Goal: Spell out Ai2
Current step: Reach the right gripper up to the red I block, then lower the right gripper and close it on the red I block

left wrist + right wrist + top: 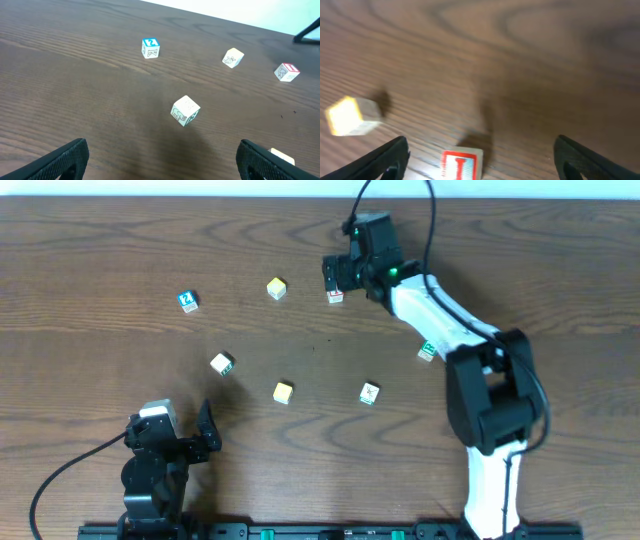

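Right gripper [481,157] moves with fingers wide apart above the table near the red cube [461,164], touching neither side; its blurred letter looks like an I. Left of the red cube lies a yellow cube [276,288], with the 2 cube [187,301] farther left. Left gripper [162,147], also spread, sits well below-left of it.

Seven cubes on the table [100,240]: one blue cube [187,301] at ten o'clock, one red cube [335,296] at twelve, two yellow cubes [277,288] [283,391], three white cubes [222,364] [369,393] [426,352]. Two grippers: left gripper [162,157], right gripper [480,145].
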`<state>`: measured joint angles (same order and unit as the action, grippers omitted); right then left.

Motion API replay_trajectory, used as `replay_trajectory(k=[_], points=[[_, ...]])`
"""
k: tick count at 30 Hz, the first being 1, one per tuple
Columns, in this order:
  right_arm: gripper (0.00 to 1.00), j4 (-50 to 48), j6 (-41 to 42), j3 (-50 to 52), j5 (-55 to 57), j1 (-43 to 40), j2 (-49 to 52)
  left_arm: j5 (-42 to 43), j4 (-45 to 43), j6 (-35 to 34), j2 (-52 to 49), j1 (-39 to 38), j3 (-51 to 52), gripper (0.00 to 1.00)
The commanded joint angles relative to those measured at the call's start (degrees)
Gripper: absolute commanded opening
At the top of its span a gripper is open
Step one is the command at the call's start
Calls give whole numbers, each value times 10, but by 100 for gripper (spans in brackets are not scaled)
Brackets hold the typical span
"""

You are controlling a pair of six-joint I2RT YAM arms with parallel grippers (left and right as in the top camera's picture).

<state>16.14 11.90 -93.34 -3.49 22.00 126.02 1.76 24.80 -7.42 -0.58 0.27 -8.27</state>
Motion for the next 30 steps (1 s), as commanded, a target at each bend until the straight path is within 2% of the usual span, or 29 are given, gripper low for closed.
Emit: replay_trajectory(k=[1, 9, 16, 27, 30], points=[[91, 4, -14, -17, 20, 18, 16, 4, 1, 8, 3, 1, 11, 95], [88, 12, -22, -17, 38, 48, 44, 3, 1, 8, 3, 1, 11, 95], [80, 21, -24, -17, 104, 62, 44, 3, 1, 8, 3, 1, 11, 95], [82, 22, -23, -17, 123, 62, 67, 3, 1, 8, 3, 1, 11, 95], [79, 19, -23, -17, 123, 62, 68, 3, 1, 8, 3, 1, 11, 96]])
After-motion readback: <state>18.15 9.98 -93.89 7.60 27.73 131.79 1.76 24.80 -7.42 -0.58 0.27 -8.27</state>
